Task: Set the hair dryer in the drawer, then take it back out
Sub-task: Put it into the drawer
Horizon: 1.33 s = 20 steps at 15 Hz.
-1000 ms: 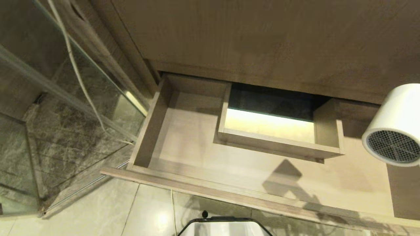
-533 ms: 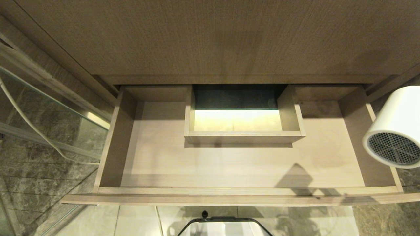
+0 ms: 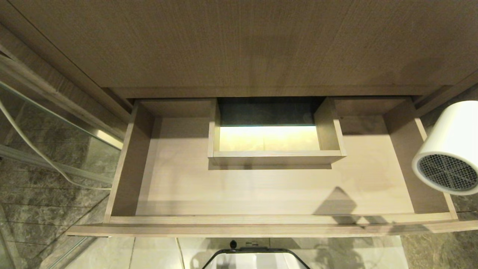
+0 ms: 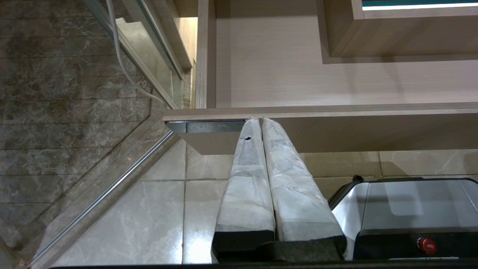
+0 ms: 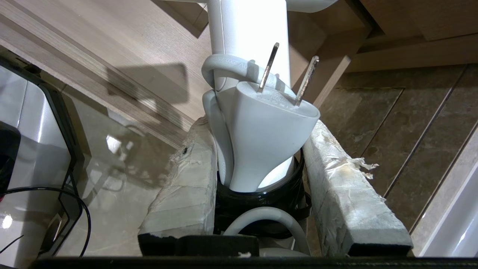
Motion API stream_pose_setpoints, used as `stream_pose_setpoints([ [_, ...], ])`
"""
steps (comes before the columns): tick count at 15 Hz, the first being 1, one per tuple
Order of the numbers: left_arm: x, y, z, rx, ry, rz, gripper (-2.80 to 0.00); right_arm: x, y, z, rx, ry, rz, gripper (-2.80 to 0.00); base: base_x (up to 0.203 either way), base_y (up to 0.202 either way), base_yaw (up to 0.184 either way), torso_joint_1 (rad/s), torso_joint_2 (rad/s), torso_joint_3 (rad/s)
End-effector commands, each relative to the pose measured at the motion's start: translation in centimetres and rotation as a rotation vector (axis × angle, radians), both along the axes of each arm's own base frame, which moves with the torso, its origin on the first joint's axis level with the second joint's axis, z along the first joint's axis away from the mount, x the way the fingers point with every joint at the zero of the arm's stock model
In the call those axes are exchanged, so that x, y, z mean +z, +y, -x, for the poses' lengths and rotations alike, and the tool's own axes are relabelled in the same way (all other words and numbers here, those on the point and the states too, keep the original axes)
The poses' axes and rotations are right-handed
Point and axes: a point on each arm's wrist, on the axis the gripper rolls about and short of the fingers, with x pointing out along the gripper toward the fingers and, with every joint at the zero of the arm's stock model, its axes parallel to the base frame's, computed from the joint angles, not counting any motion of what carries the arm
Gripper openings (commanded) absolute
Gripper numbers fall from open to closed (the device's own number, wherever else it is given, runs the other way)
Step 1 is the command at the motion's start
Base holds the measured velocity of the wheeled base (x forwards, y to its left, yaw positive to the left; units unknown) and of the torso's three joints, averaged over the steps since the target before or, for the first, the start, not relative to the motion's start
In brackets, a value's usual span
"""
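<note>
Our right gripper (image 5: 257, 164) clamps the hair dryer (image 3: 450, 149) by its handle at the drawer (image 3: 261, 220)'s right end, barrel pointing toward us. The open drawer's floor lies to its left. Our left gripper (image 4: 259, 121) rests closed, empty, below the drawer front.

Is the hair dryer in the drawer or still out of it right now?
Out. The hair dryer hangs at the drawer's right end, held in the right gripper; the drawer is pulled open.
</note>
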Motion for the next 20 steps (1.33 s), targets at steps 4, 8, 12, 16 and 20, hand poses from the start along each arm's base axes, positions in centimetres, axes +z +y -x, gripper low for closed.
stream_pose_setpoints([
  [4, 0.0, 0.0, 0.0, -0.002, 0.002, 0.0, -2.8, 0.2, 0.1, -1.2, -0.049, 0.032, 0.018, -2.8, 0.0, 0.0, 0.0, 0.0, 0.0, 0.0],
  [8, 0.0, 0.0, 0.0, -0.001, 0.002, 0.0, -2.8, 0.1, 0.2, -5.4, -0.15, 0.188, 0.009, -2.8, 0.0, 0.0, 0.0, 0.0, 0.0, 0.0],
  [12, 0.0, 0.0, 0.0, -0.001, 0.002, 0.0, -2.8, -1.5, -0.3, -10.9, -0.271, 0.393, -0.053, -2.8, 0.0, 0.0, 0.0, 0.0, 0.0, 0.0],
  [16, 0.0, 0.0, 0.0, -0.001, 0.002, 0.0, -2.8, -3.2, -1.7, -18.0, -0.367, 0.538, -0.062, -2.8, 0.0, 0.0, 0.0, 0.0, 0.0, 0.0],
  [20, 0.0, 0.0, 0.0, -0.001, 0.002, 0.0, -2.8, -5.5, -3.8, -24.7, -0.442, 0.633, -0.061, -2.8, 0.0, 0.0, 0.0, 0.0, 0.0, 0.0],
])
